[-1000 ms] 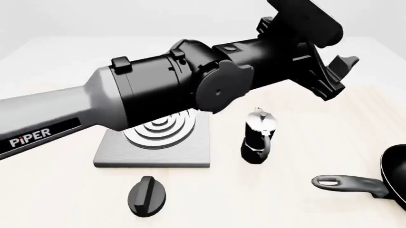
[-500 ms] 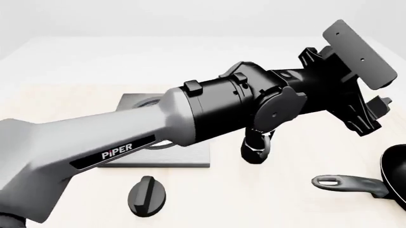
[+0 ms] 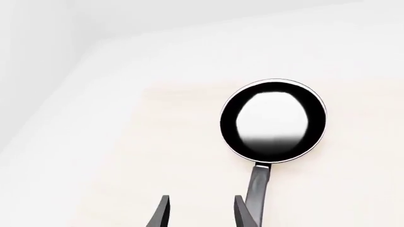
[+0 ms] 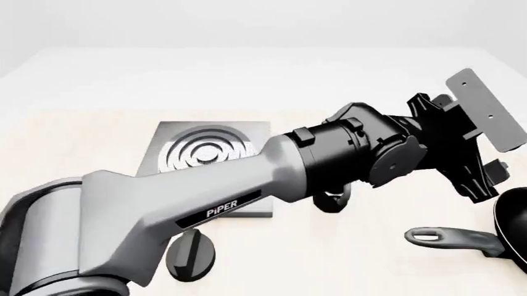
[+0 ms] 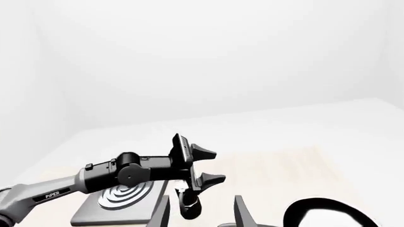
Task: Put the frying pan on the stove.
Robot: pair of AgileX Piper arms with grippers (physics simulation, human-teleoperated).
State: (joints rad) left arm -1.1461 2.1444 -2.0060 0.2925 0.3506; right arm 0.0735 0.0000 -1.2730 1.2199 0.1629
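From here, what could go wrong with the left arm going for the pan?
1. The left gripper is open above the frying pan, but its handle sits off to one finger's side, not between them; closing now may miss.
2. The left arm covers the moka pot; carrying the pan to the stove could knock it over.

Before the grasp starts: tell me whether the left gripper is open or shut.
Open. In the left wrist view the left gripper has its two fingers apart with bare table between them, empty, short of the frying pan.
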